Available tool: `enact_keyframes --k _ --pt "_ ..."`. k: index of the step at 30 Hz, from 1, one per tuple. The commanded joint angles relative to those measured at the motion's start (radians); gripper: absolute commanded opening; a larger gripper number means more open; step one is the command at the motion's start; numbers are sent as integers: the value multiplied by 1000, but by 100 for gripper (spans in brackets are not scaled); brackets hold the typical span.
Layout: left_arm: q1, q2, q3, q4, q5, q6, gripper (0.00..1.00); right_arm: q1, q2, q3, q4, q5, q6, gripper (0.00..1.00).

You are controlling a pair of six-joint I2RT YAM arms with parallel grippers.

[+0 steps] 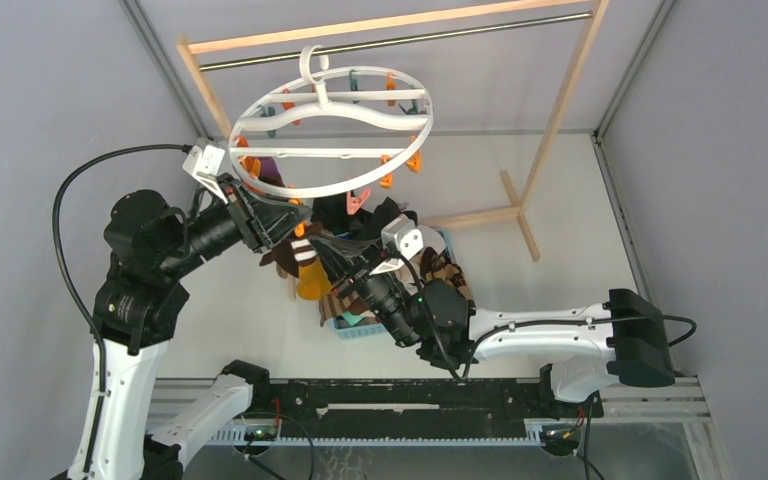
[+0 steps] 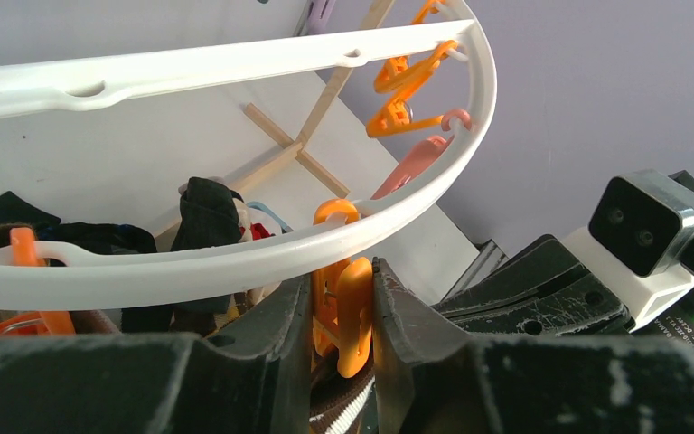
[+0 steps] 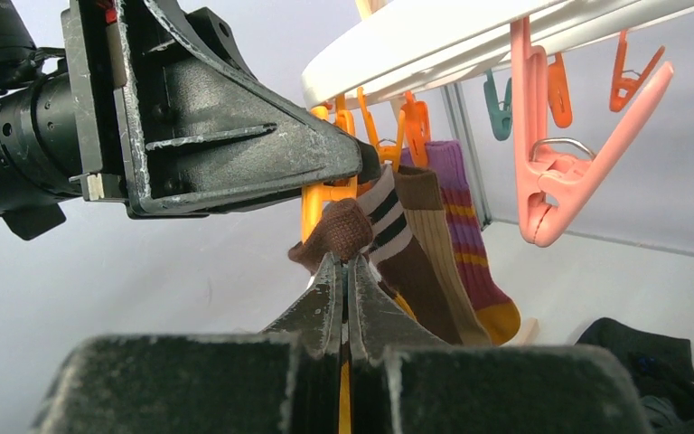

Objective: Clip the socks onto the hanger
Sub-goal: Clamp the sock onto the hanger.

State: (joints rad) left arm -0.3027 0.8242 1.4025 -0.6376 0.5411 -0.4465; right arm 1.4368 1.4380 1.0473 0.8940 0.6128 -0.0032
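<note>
The white ring hanger [image 1: 330,130] hangs from the rack rod, with orange, teal and pink clothespins under it. My left gripper [image 1: 295,228] is at the ring's near rim [image 2: 235,258] and is shut on an orange clothespin [image 2: 351,312]. My right gripper [image 3: 343,262] is shut on the cuff of a brown and mustard sock [image 3: 361,231], held up just under that clothespin. A purple sock with orange stripes [image 3: 470,235] hangs on the ring behind it.
A light-blue basket [image 1: 360,330] heaped with several socks [image 1: 440,270] stands below the hanger, under my right arm. The wooden-framed rack [image 1: 560,110] with its metal rod stands at the back. A pink clothespin [image 3: 551,172] dangles jaws down to the right of my right gripper.
</note>
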Motion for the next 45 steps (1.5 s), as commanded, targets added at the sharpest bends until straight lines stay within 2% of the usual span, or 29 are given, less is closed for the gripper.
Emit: enact_keyframes --k 1,13,32,33,37,38,45 --pt "5 -11 -4 23 -14 -3 0 11 6 55 49 2 -28 0" --pt "4 -17 -4 23 -21 18 0 8 -3 59 62 7 -32 0" --pt "5 -31 -10 28 -40 70 1 -21 -13 53 50 -48 90 0" --pt "5 -31 -10 29 -39 70 4 -22 -14 53 49 -48 90 0" --pt "4 -29 -8 25 -36 67 46 -27 -13 54 44 -50 95 0" --pt "5 -29 -7 22 -36 65 54 -29 -13 53 44 -51 97 0" --pt "5 -45 4 8 -73 64 82 -37 -18 54 44 -50 91 0"
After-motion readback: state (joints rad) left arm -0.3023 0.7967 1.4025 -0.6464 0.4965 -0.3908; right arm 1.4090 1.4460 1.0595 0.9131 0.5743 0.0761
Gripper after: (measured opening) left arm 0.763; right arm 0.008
